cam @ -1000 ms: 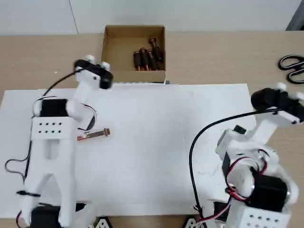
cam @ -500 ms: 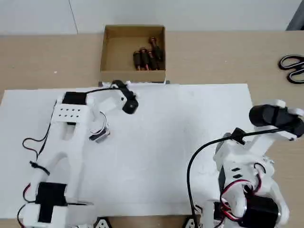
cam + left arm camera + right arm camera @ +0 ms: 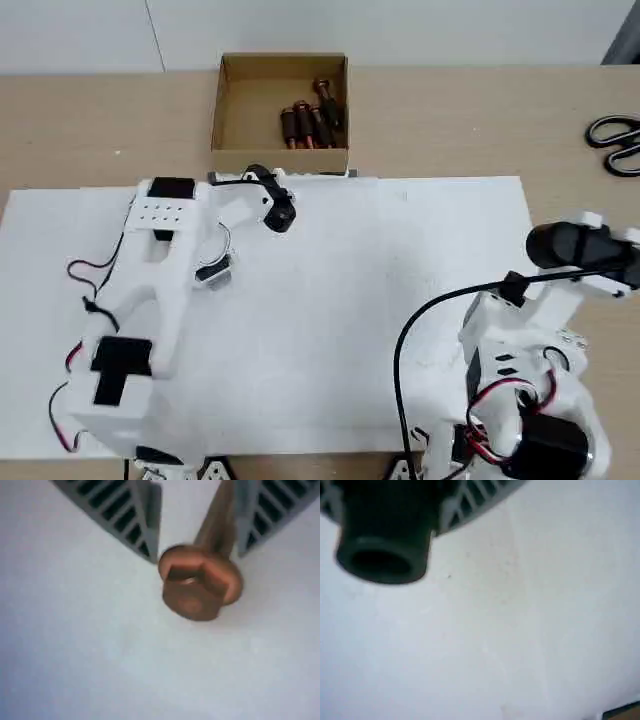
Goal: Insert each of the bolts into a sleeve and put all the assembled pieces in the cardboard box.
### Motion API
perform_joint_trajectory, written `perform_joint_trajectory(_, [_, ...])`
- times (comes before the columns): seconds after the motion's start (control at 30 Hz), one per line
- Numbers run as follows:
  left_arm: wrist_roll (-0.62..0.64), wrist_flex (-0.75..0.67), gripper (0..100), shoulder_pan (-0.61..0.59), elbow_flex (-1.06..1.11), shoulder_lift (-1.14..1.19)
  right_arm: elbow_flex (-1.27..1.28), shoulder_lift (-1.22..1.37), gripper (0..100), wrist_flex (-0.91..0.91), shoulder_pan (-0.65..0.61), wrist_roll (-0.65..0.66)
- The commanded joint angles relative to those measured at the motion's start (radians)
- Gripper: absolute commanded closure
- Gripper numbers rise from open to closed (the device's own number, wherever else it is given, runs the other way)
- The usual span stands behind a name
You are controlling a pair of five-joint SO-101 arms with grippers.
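White sheet (image 3: pixel 370 300) covers the near part of a wooden table (image 3: pixel 450 120), and both arms stand at its near edge. Down at the sheet, the left gripper (image 3: pixel 197 552) has its ribbed grey fingers (image 3: pixel 125 515) parted narrowly on either side of a copper bolt (image 3: pixel 197 587). The shank lies against one finger with a gap to the other, and the flanged hex head points toward the wrist camera. The left arm (image 3: pixel 150 290) bends over that spot, left of the sheet's middle. The right gripper (image 3: pixel 395 500) is clamped on a black sleeve (image 3: pixel 382 555), whose open bore faces the wrist camera with the sheet behind it. The right arm (image 3: pixel 540 330) is folded at the sheet's right edge. Just past the far edge of the sheet stands the cardboard box (image 3: pixel 245 110), with several assembled pieces (image 3: pixel 312 118) lying together in its right half. Black scissors (image 3: pixel 615 140) lie at the table's far right, well apart from everything else.
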Motion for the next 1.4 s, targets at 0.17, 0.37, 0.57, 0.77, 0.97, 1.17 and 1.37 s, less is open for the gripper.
perform_joint_trajectory(0.17, [-0.037, 0.057, 90, -0.002, -0.101, 0.058, -0.006, -0.004, 99.5, -0.012, 0.010, 0.012])
perform_joint_trajectory(0.37, [-0.064, 0.069, 90, -0.041, -0.102, 0.072, -0.006, 0.002, 99.5, -0.018, 0.010, 0.012])
perform_joint_trajectory(0.57, [-0.069, 0.069, 92, -0.063, -0.101, 0.072, -0.006, 0.002, 99.5, -0.018, 0.010, 0.012])
perform_joint_trajectory(0.77, [-0.069, 0.068, 96, -0.040, -0.104, 0.141, -0.006, 0.002, 99.5, -0.018, 0.010, 0.011])
perform_joint_trajectory(0.97, [-0.069, 0.028, 96, -0.043, -0.107, 0.238, -0.006, 0.002, 99.5, -0.018, 0.010, 0.011])
perform_joint_trajectory(1.17, [-0.069, 0.018, 100, -0.028, -0.107, 0.253, -0.006, 0.002, 99.5, -0.018, 0.008, 0.011])
perform_joint_trajectory(1.37, [-0.068, 0.025, 99, -0.011, -0.116, 0.244, -0.006, -0.004, 99.5, -0.018, 0.007, 0.011])
